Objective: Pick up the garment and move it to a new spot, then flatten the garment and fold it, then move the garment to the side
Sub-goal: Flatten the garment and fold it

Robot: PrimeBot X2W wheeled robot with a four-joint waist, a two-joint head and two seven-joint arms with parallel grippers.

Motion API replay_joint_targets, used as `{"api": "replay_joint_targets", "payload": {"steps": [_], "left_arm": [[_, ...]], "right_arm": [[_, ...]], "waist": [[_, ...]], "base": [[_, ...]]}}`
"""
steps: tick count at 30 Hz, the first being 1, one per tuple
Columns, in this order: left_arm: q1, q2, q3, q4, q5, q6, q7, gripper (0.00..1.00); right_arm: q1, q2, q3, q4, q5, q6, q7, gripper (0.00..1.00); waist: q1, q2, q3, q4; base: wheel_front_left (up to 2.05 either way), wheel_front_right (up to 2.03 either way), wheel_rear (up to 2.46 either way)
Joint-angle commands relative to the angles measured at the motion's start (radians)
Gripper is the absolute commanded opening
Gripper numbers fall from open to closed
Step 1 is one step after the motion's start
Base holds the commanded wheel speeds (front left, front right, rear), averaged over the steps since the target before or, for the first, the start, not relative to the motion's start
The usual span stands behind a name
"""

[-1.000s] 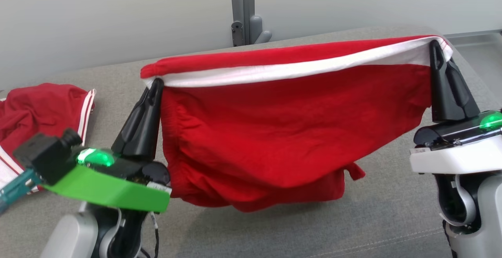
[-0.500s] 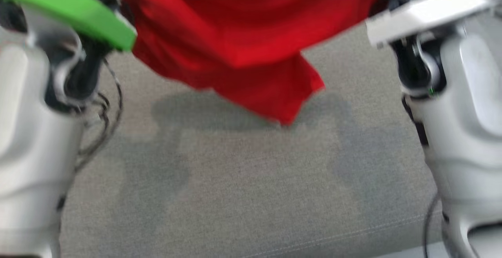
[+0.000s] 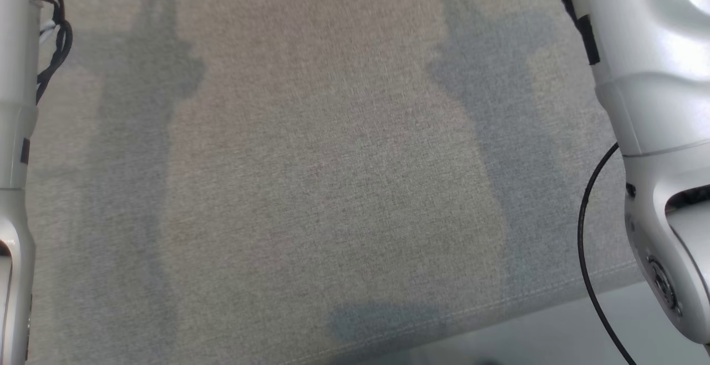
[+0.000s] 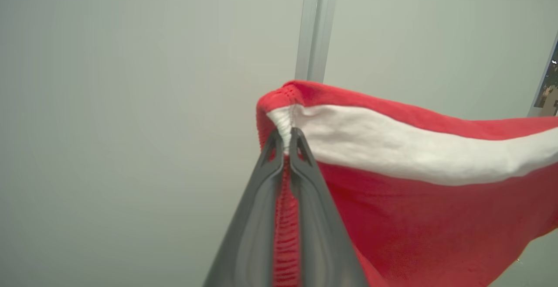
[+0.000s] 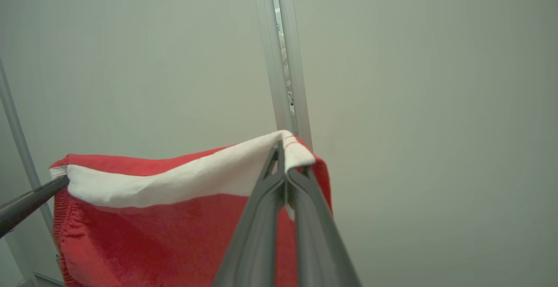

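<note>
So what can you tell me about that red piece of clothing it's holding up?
The garment is red, soft-looking knit cloth with a broad white band just under its top edge and ribbed stitching at the corner. It hangs in the air, stretched between two pinched top corners: the left tool is shut on one, the right tool on the other. The top edge sags between them; the rest drapes down loosely, and its lower part runs out of view. A pale wall is behind it.
</note>
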Motion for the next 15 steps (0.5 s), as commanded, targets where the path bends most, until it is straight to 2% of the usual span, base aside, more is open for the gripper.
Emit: {"api": "replay_joint_targets", "payload": {"steps": [1,3,8,11,15], "left_arm": [[-0.010,0.013,-0.008,0.041,0.007,-0.016,-0.030,0.00],[-0.004,0.018,-0.018,0.081,0.007,-0.028,-0.065,0.00],[0.021,0.022,-0.028,0.120,-0.038,-0.047,-0.130,0.00],[0.044,0.020,-0.041,0.071,-0.091,-0.048,-0.146,0.00],[0.121,0.046,-0.072,-0.043,-0.194,-0.048,-0.154,0.00]], "right_arm": [[0.012,0.003,0.015,0.017,0.019,0.000,-0.008,0.00],[0.028,0.006,0.032,0.027,0.037,0.000,-0.010,0.00],[0.083,0.003,0.049,-0.037,0.064,0.000,-0.010,0.00],[0.123,-0.014,0.067,-0.081,0.070,0.000,-0.010,0.00],[0.198,-0.045,0.095,-0.140,0.102,0.000,-0.010,0.00]], "waist": [[-0.0001,0.0097,0.158,-0.064],[-0.0001,0.0097,0.192,-0.072],[-0.0001,0.0097,0.224,-0.075],[-0.0001,0.0097,0.217,-0.065],[-0.0001,0.0097,0.194,-0.039]], "base": [[0.00,0.00,0.00],[0.00,0.00,0.00],[0.00,0.00,0.00],[0.00,0.00,0.00],[0.00,0.00,0.00]]}}
